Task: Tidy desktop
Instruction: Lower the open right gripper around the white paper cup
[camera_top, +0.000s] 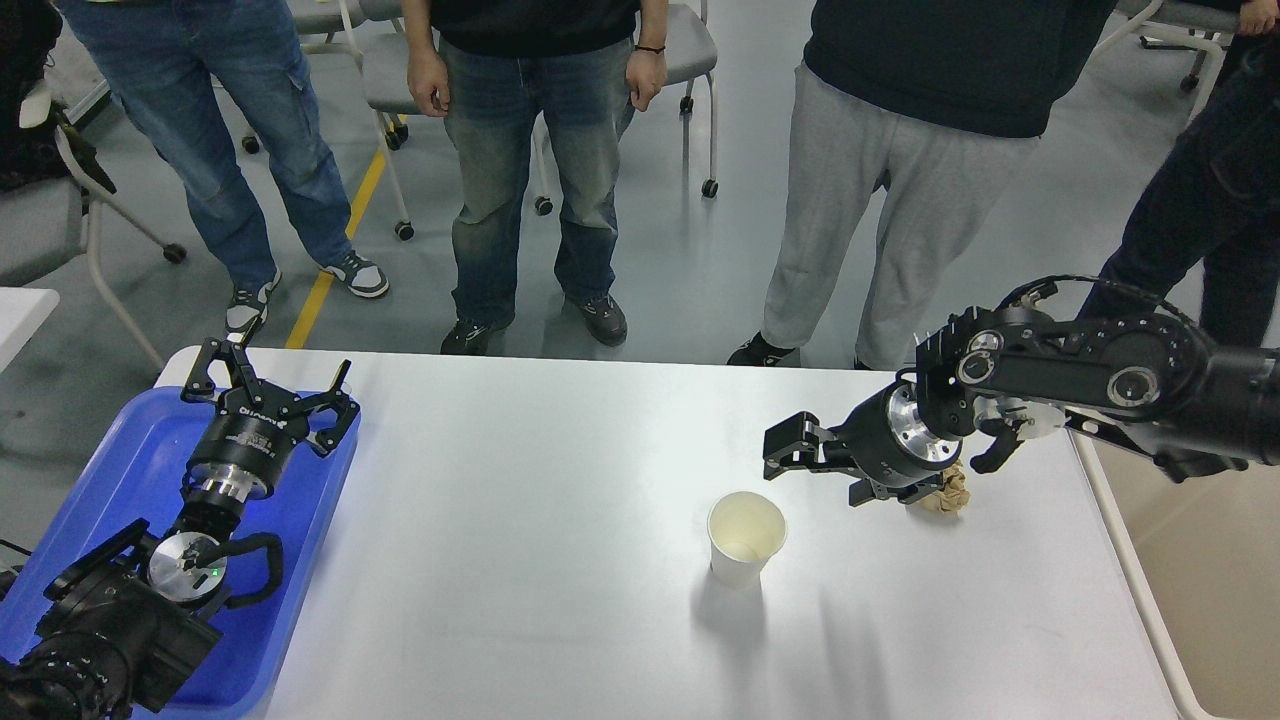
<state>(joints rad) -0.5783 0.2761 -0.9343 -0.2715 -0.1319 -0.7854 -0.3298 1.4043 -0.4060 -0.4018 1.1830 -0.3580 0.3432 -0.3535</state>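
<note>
1. Head view: the desktop (560, 440) is being shown as a wide white slab running left to right across the lower frame, its long axis lying crosswise to the robot
2. A white paper cup (746, 536) is being left upright and open-mouthed a little right of the desktop's middle, apparently empty
3. A crumpled brownish paper wad (950, 492) is being seen on the desktop to the right of the cup, partly hidden behind the right arm's wrist
4. The right gripper (788, 450) is being held well above the desktop, pointing mostly downward, just up and right of the cup and well short of touching it; the wad lies behind its jaws, toward the wrist
5. The right jaws are being presented nearly side-on; they are spread wide with nothing between them
6. The left gripper (268, 392) is being held over the blue tray (120, 470) at the desktop's left end, its jaws spread wide and holding nothing
7. The right arm is judged much the nearer to both cup and wad; the cup lies just ahead of and below its jaws, so a short downward reach is probably being called for
8. A beige bin (1200, 560) is being seen beside the desktop's right edge
</note>
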